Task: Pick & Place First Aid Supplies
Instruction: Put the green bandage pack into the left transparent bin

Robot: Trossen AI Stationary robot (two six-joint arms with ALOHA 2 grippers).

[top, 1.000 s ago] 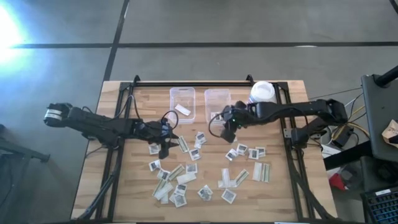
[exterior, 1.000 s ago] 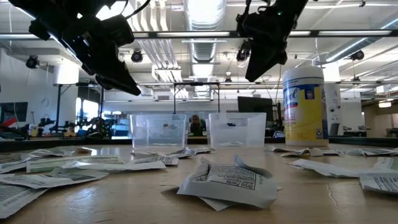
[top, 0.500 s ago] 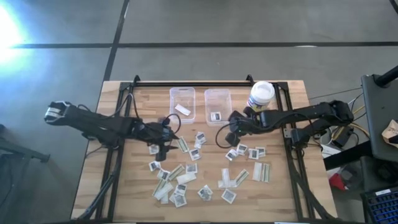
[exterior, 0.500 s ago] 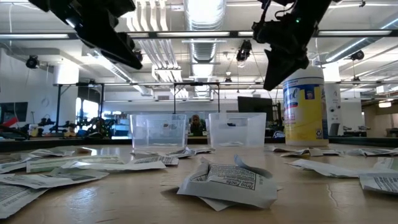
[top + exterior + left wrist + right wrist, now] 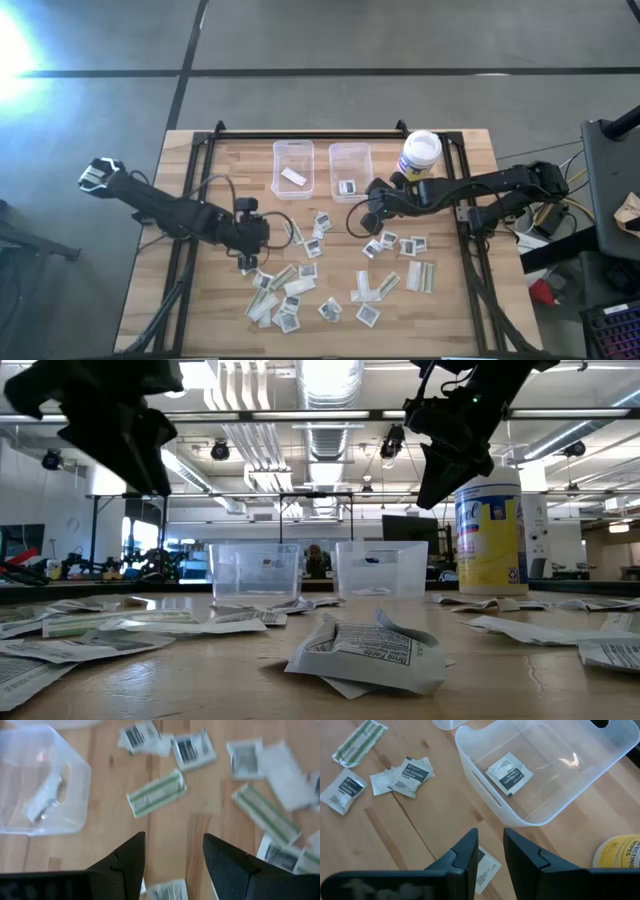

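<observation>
left gripper (image 5: 246,262): centre-left of high view, above the wooden table (image 5: 450,300), jaws wide, empty | right gripper (image 5: 371,222): right of centre, jaws narrowly parted, empty | small flat white and pale-green paper packets (image 5: 300,292): scattered lower centre; one in each clear plastic rectangular bin (image 5: 293,166) at top centre

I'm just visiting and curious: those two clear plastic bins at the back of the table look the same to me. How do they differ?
The left bin holds one long narrow pale strip; the right bin holds one square white packet with dark print. The left bin stands farther from the yellowish jar; the right bin sits beside it. Both are clear, rectangular, open-topped, similar in size, each with a single item.
</observation>
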